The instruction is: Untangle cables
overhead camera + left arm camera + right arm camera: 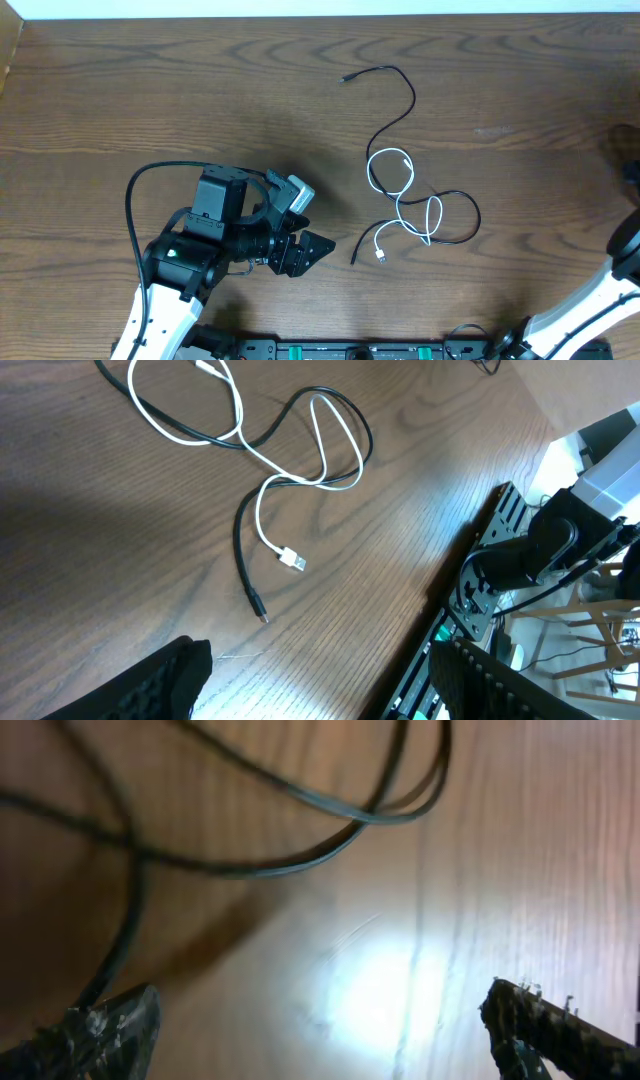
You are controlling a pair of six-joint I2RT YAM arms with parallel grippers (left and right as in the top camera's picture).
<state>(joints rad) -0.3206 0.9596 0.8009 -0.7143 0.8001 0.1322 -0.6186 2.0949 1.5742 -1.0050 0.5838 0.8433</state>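
The cables lie tangled on the wooden table, right of centre. A thin black cable (pixel 411 95) runs from a far plug down through the loops of a white cable (pixel 381 257). Both near plugs lie side by side. My left gripper (pixel 303 250) is open and empty, just left of these plugs. In the left wrist view the white plug (pixel 293 561) and black cable end (pixel 241 555) lie ahead of the open fingers (pixel 320 690). My right gripper (pixel 320 1030) is open, low over the table, with blurred dark cords (pixel 300 860) ahead of it; it is outside the overhead view.
The right arm's white link (pixel 590 300) enters at the lower right corner. A black rail with green parts (pixel 350 350) runs along the table's front edge. A thick black wire (pixel 135 185) arcs from the left arm's base.
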